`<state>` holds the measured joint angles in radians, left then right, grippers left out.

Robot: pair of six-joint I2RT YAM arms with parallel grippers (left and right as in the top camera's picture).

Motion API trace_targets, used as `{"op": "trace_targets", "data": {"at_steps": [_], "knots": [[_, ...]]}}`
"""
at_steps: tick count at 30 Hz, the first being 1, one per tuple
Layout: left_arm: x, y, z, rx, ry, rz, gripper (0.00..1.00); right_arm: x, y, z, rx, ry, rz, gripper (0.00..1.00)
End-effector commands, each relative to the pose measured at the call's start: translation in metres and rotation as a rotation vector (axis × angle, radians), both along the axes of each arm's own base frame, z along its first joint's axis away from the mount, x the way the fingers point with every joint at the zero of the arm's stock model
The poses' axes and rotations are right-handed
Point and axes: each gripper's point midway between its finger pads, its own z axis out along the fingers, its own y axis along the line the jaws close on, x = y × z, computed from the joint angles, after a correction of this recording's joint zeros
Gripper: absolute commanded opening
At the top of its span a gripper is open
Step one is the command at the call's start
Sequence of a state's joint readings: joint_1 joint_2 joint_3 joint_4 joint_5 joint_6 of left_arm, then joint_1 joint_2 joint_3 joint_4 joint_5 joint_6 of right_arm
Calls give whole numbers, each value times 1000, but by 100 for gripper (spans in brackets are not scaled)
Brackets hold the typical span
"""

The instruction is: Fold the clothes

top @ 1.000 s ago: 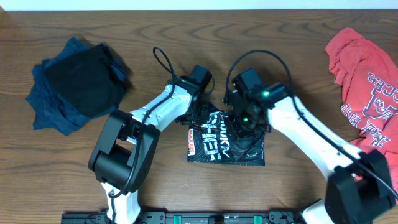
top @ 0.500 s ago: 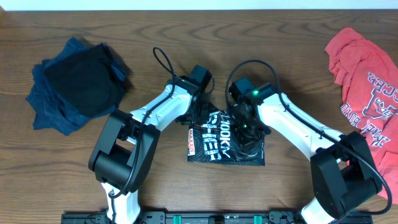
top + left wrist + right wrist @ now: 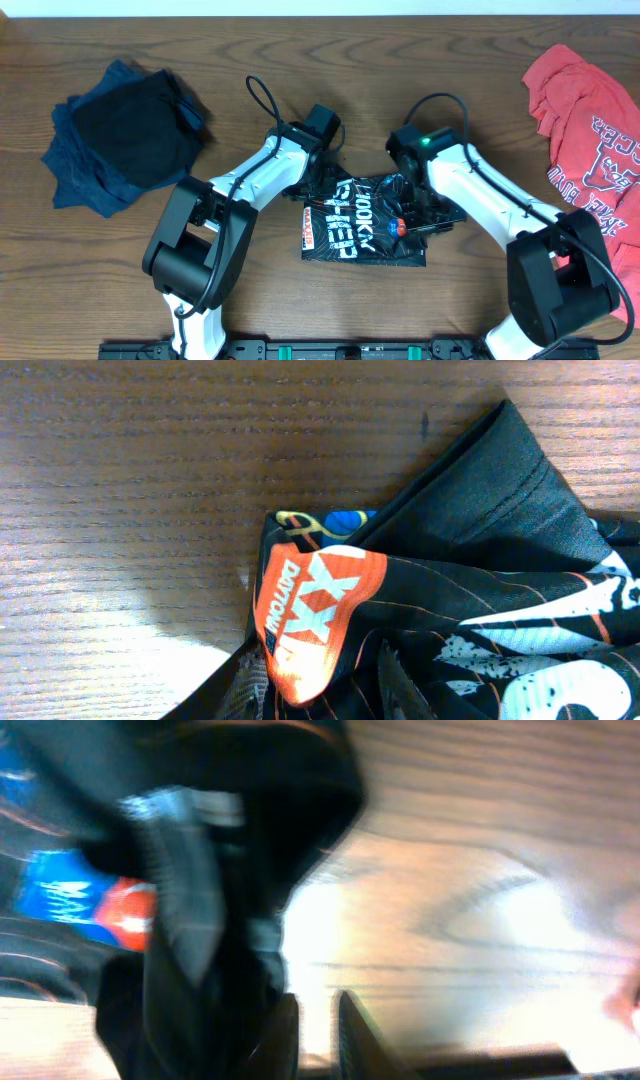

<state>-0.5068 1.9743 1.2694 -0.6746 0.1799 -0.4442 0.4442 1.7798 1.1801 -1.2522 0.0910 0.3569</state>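
Robot lab: two arms (image 3: 252, 178) at wooden table (image 3: 300, 50).

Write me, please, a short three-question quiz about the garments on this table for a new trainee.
1. True or false: the red shirt lies on the robot's right, apart from the black jersey.
2. Fill in: the dark blue pile lies on the robot's ___ side.
3. Which garment lies between the other two? A red shirt; B dark blue pile; C black jersey.
Key: 1 true; 2 left; 3 C.
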Motion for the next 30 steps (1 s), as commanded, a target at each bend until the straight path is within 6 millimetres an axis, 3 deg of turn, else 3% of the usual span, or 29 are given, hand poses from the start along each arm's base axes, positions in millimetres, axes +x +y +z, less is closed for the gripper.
{"op": "trace_targets", "data": {"at_steps": [1,5,9,18,22,26,30], "knots": [[-8,5,-14,33,39,-9,39,-3,-16,0,-63,12,-59,26],[-8,5,-14,33,38,-9,39,-5,-18,2,-54,30,-31,27],[-8,5,-14,33,39,-9,39,10,-9,2,5,-33,-45,25],[-8,5,-14,33,39,-9,39,79,14,18,128,-297,-27,24],[-8,5,-14,33,38,-9,39,99,29,23,199,-369,18,25],[-8,5,-14,33,38,-9,39,92,65,24,394,-319,211,27],[-8,5,-14,33,38,-9,39,78,69,17,403,-269,302,31]]}}
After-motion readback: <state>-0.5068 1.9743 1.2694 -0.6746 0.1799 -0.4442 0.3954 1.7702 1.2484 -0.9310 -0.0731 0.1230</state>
